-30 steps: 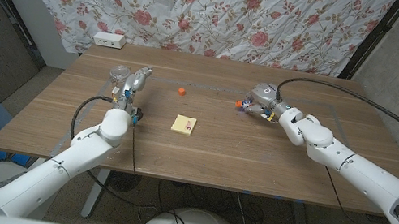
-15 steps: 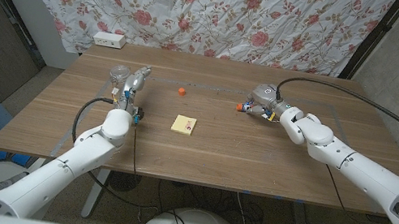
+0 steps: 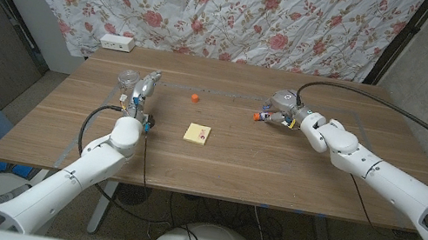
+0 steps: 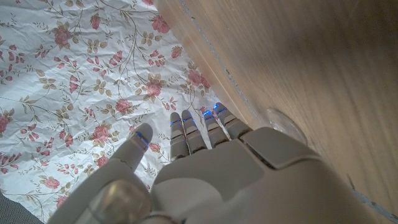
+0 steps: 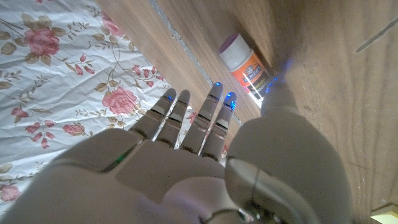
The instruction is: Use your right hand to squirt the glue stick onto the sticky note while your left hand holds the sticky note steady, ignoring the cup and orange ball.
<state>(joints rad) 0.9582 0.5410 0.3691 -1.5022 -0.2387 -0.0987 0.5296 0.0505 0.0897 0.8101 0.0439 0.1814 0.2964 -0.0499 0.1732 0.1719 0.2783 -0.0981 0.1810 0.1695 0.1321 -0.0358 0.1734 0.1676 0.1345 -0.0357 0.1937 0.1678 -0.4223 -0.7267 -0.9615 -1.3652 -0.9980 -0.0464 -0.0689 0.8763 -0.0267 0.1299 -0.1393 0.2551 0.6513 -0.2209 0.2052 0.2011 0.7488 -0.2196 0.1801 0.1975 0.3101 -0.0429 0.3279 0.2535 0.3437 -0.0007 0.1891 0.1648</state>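
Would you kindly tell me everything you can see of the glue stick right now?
The glue stick is a small tube with an orange label bearing dark print, a white band and a purplish end. It lies on its side on the wooden table, slightly right of the middle. The right hand is beside it, fingers apart, not gripping it; whether they touch cannot be told.

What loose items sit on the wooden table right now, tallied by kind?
Yellow square sticky note pad: 1
Small orange ball: 1
Clear plastic cup: 1
Orange-labelled glue stick with a purple cap: 1
White power strip at the far left edge: 1
Total: 5
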